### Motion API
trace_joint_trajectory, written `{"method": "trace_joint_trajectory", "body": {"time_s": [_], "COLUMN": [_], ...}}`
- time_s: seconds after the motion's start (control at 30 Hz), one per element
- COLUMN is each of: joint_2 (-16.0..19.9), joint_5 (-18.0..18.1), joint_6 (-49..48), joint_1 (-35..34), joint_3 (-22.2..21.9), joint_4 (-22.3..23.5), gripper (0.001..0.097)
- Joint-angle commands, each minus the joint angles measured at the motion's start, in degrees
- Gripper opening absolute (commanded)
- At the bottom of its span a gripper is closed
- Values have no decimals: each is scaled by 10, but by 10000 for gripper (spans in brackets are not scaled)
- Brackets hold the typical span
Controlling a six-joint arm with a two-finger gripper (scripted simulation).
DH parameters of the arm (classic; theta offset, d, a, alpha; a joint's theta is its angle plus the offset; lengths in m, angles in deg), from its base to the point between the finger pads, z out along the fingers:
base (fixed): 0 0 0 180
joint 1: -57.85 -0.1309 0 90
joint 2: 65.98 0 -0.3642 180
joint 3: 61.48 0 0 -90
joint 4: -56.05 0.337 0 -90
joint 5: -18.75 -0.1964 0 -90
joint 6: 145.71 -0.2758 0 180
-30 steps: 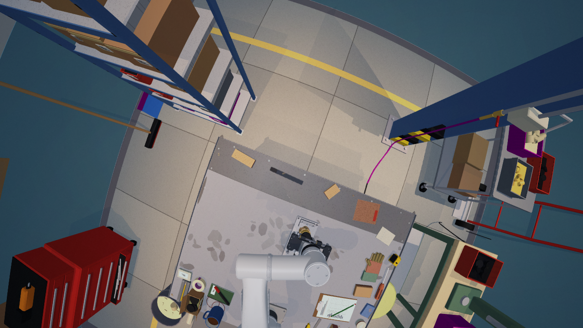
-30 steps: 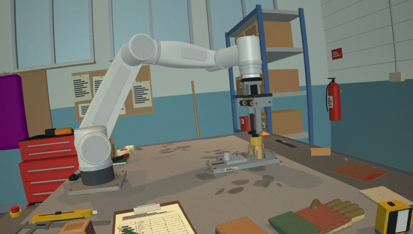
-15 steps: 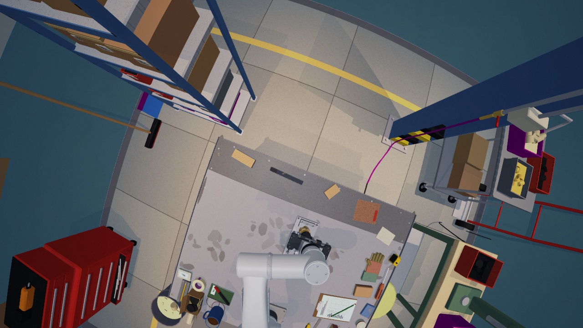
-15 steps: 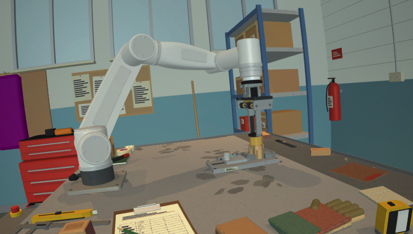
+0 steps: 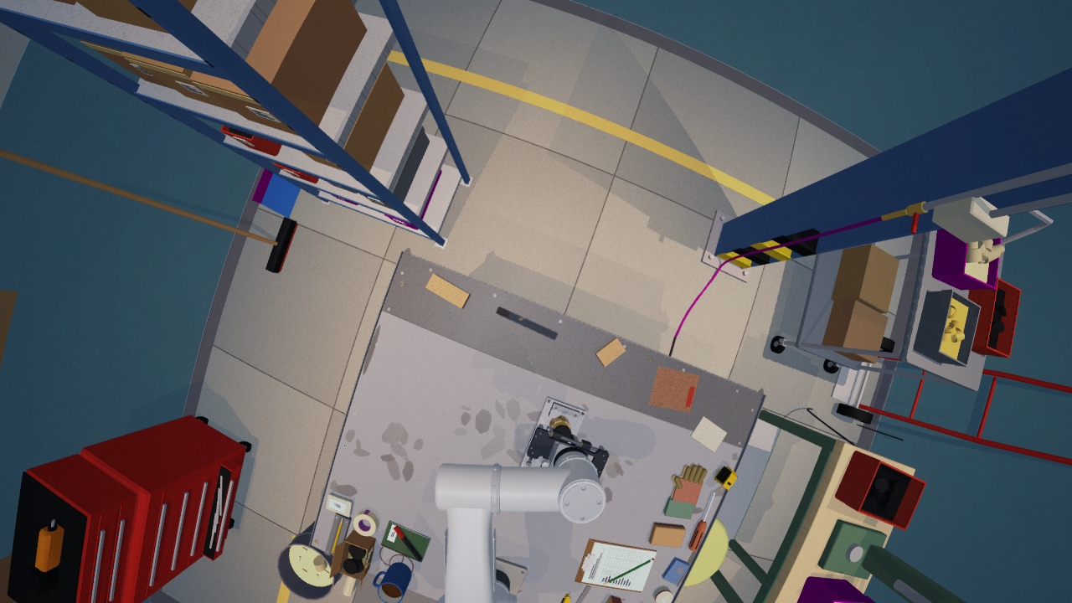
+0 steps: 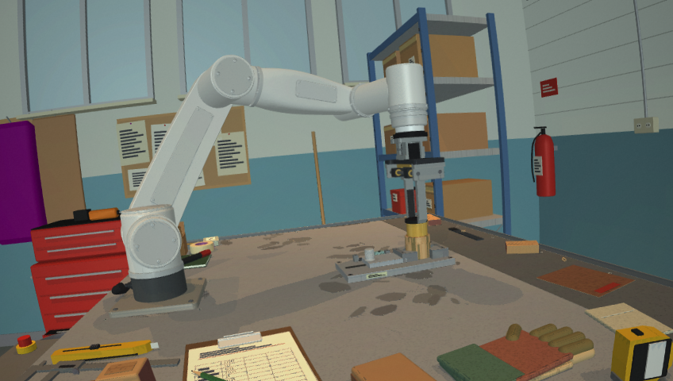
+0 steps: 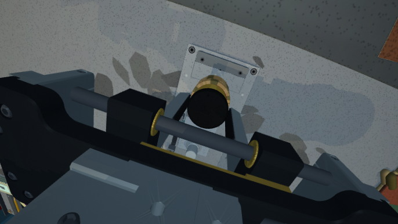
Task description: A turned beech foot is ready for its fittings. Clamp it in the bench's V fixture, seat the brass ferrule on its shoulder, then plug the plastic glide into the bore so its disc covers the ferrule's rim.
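The brass ferrule rings the top of the beech foot, which stands upright in the grey V fixture at the middle of the bench. Straight above it, my gripper is closed around the black plastic glide, whose round disc sits on top of the ferrule and hides the bore. From the wrist camera only a brass band shows past the disc. The arm covers most of the fixture from above.
The fixture's clamp knob stands just left of the foot. A wood block, sanding sheets, gloves and a yellow tape measure lie toward the right edge. A clipboard and knife lie at the near edge.
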Motion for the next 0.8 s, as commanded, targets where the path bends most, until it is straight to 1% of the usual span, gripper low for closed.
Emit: {"method": "trace_joint_trajectory", "body": {"time_s": [0.0, 0.77], "joint_2": [0, 0], "joint_5": [0, 0], "joint_6": [0, 0], "joint_1": [0, 0], "joint_3": [0, 0], "joint_4": [0, 0], "gripper": [90, 550]}}
